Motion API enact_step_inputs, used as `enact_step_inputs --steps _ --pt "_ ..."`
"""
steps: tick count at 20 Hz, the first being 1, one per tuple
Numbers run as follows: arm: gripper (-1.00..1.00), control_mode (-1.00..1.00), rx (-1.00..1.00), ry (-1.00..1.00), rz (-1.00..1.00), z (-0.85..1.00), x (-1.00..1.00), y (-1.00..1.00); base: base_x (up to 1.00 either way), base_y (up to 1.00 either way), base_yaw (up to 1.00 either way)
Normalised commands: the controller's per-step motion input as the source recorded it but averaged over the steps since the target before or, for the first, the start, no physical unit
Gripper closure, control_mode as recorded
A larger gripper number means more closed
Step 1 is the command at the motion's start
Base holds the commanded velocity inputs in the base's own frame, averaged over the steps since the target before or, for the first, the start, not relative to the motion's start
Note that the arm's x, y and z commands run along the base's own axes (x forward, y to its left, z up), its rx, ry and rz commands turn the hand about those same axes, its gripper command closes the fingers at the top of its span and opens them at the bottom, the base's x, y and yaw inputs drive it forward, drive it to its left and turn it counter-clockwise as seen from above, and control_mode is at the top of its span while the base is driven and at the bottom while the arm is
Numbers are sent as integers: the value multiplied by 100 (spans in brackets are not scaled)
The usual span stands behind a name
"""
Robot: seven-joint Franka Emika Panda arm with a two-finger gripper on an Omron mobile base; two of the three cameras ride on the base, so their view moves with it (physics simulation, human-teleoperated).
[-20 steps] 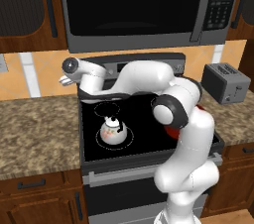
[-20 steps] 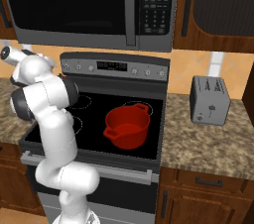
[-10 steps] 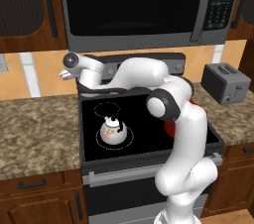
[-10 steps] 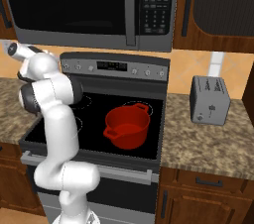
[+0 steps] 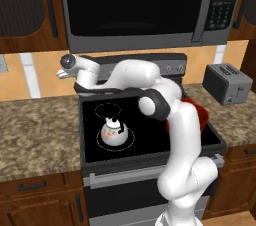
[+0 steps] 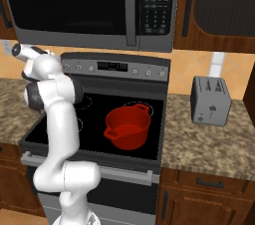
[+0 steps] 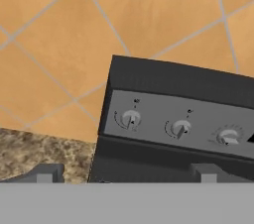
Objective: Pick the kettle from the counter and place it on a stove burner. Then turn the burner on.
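The small white kettle with its black handle stands upright on the front-left stove burner, inside the white circle on the black cooktop. My gripper is well above and behind it, at the back-left corner of the stove, away from the kettle. In the hand view the gripper is open with nothing between its fingertips. It faces the left end of the stove's control panel. The leftmost knob sits just above the gap, with a second knob to its right. The granite counter lies left of the stove.
A red pot occupies the front-right burner, partly behind my arm in the left base view. A toaster stands on the right counter. The microwave hangs low over the stove. An orange tiled wall is behind the panel.
My hand has edged slightly up and closer to the left end of the control panel, and the elbow has shifted. The kettle and pot have not moved. The jaws stay open.
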Motion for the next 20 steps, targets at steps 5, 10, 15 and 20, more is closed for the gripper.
enact_step_inputs --steps 5,10,15,20 --pt "-100 -100 0 0 -5 0 65 0 0 0 0" --pt "-100 -100 0 0 -1 0 40 0 0 0 0" --pt "-100 -100 0 -3 0 0 6 0 0 0 0" --pt "-100 -100 0 -7 0 -13 6 0 0 0 0"
